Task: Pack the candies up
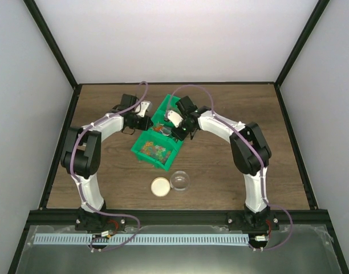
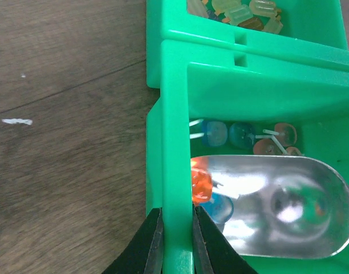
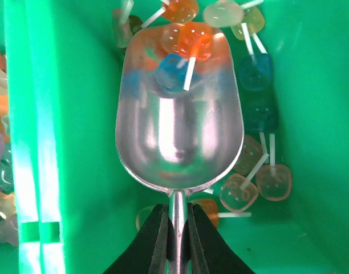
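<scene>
In the right wrist view my right gripper (image 3: 178, 237) is shut on the thin handle of a metal scoop (image 3: 177, 125). The scoop lies inside a green bin (image 3: 77, 171), with an orange and a blue candy (image 3: 194, 40) at its front lip. More candies (image 3: 257, 185), small coloured sweets on white sticks, lie on the bin floor to the right of it. My left gripper (image 2: 177, 242) is shut on that bin's left wall (image 2: 175, 142), one finger on each side. The scoop (image 2: 277, 205) lies just inside this wall.
A second green bin (image 1: 157, 149), full of mixed candies, touches the first one. A tan round lid (image 1: 160, 186) and a clear round jar (image 1: 180, 181) stand on the wooden table in front of the bins. Black frame posts border the table.
</scene>
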Motion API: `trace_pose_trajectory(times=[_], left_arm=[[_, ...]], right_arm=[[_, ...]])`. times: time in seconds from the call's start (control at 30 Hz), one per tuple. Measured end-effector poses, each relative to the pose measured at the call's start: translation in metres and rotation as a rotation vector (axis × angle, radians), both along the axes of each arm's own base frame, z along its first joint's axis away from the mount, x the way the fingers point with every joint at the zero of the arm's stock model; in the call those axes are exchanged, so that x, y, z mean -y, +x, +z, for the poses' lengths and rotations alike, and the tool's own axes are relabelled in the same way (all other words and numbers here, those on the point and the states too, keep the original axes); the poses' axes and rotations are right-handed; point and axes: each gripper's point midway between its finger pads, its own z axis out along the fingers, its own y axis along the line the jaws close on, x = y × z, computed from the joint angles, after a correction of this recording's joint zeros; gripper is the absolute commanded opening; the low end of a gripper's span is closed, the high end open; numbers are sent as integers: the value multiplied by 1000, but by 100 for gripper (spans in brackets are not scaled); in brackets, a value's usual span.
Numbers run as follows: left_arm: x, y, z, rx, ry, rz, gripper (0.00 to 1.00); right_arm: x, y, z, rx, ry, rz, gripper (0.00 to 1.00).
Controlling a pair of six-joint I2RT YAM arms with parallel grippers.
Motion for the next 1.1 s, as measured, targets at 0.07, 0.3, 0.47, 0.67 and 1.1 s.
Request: trace_pose_trajectory(times=[0.07, 0.3, 0.47, 0.67, 1.1], left_arm=[[4, -2, 0, -3, -5, -13, 4], [8, -3, 0, -1, -6, -26, 4], [7, -3, 1, 0, -4, -25, 4], [7, -1, 0, 4, 2, -34, 4], [2, 2, 0, -6, 15, -54, 4]], right_arm=[[5, -5, -3, 9, -19, 13, 1], [7, 7, -3, 4, 4, -8, 1], [7, 0, -8, -1, 80, -28, 1], [0, -3, 1, 4, 186, -51, 1], [8, -5, -4, 75, 316, -82, 1]])
